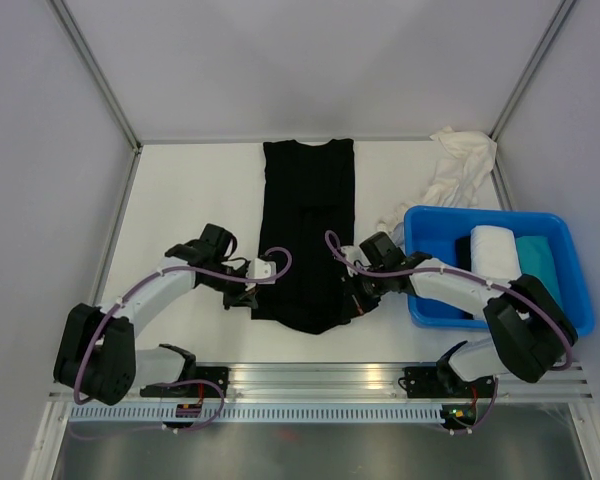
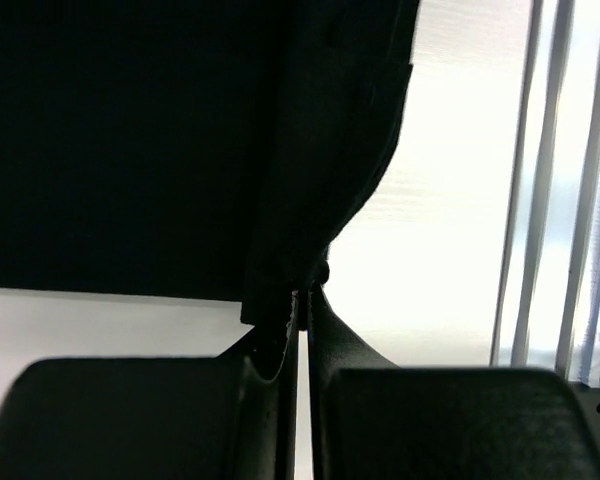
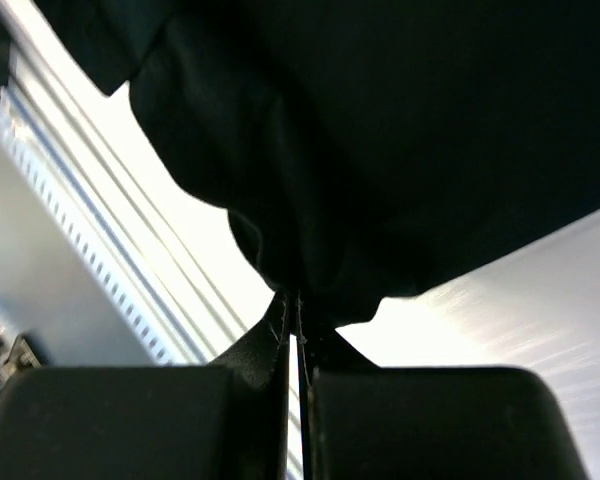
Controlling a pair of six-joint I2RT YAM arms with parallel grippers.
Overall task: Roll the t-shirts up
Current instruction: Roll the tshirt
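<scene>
A black t-shirt (image 1: pixel 308 230) lies lengthwise down the middle of the table, folded into a long strip. Its near end is lifted a little at both corners. My left gripper (image 1: pixel 252 296) is shut on the near left corner of the black t-shirt (image 2: pixel 180 140), the cloth pinched at the fingertips. On the other side, my right gripper (image 1: pixel 357 300) is shut on the near right corner of the black t-shirt (image 3: pixel 400 130), which bunches above its tips. A cream-white t-shirt (image 1: pixel 460 170) lies crumpled at the back right. Rolled white (image 1: pixel 494 255) and teal (image 1: pixel 536 262) t-shirts sit in the tub.
A blue plastic tub (image 1: pixel 435 310) stands on the right, close to my right arm. An aluminium rail (image 1: pixel 320 378) runs along the near edge. Grey walls with metal posts enclose the table on the left, back and right.
</scene>
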